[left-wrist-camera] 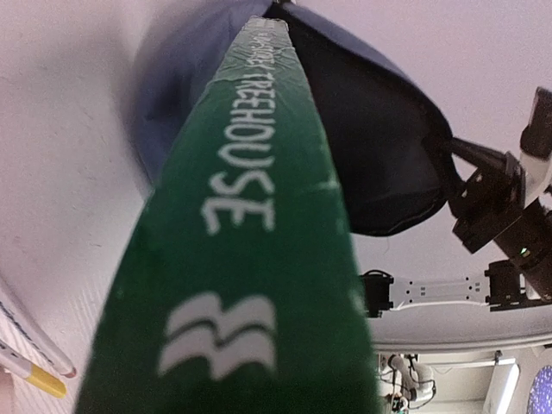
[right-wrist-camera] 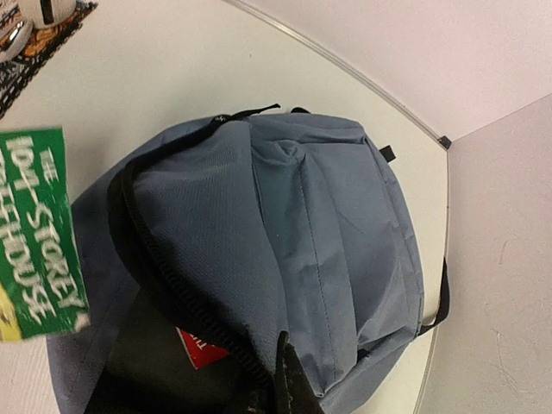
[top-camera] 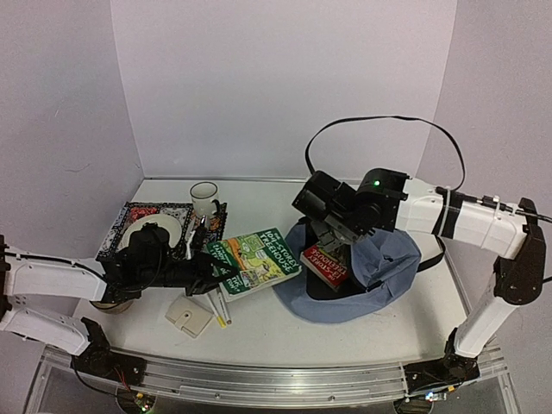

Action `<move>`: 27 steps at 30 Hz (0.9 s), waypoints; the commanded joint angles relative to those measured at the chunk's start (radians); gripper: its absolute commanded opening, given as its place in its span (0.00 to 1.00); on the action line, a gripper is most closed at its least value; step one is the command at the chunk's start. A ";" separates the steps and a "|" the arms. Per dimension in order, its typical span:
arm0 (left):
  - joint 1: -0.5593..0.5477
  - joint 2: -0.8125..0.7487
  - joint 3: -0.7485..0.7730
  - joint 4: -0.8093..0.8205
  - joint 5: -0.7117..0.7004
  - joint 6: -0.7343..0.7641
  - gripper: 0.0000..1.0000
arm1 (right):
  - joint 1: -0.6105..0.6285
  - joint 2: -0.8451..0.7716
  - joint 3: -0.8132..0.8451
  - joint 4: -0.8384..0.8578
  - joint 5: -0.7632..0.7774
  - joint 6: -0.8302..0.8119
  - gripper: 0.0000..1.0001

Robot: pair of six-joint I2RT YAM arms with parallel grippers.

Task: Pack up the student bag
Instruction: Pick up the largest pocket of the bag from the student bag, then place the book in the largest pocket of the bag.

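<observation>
Partly packed: the student bag (top-camera: 392, 263) lies open, right of centre on the surface (top-camera: 285, 336), a red book (top-camera: 326, 266) inside. Closed on its rim is the right pincer (top-camera: 332, 241); the left pincer (top-camera: 220, 266) seemingly clamps a green book (top-camera: 263, 257), not yet in.

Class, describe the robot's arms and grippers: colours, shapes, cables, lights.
The left arm and right arm have white tubular links and black joints. The left gripper and right gripper are black. A green light glows on the right arm; a black cable loops above it.

White mug (top-camera: 204, 199), patterned tray (top-camera: 129, 211), plate (top-camera: 152, 222), pens (top-camera: 221, 305)
</observation>
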 commanded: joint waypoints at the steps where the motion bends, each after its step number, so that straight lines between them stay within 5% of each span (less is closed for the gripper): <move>1: -0.037 0.040 0.145 0.125 -0.015 0.008 0.00 | 0.002 -0.045 0.043 0.019 0.082 0.018 0.00; 27: -0.099 0.405 0.335 0.277 0.015 -0.174 0.00 | 0.003 -0.162 -0.032 0.275 0.028 -0.021 0.00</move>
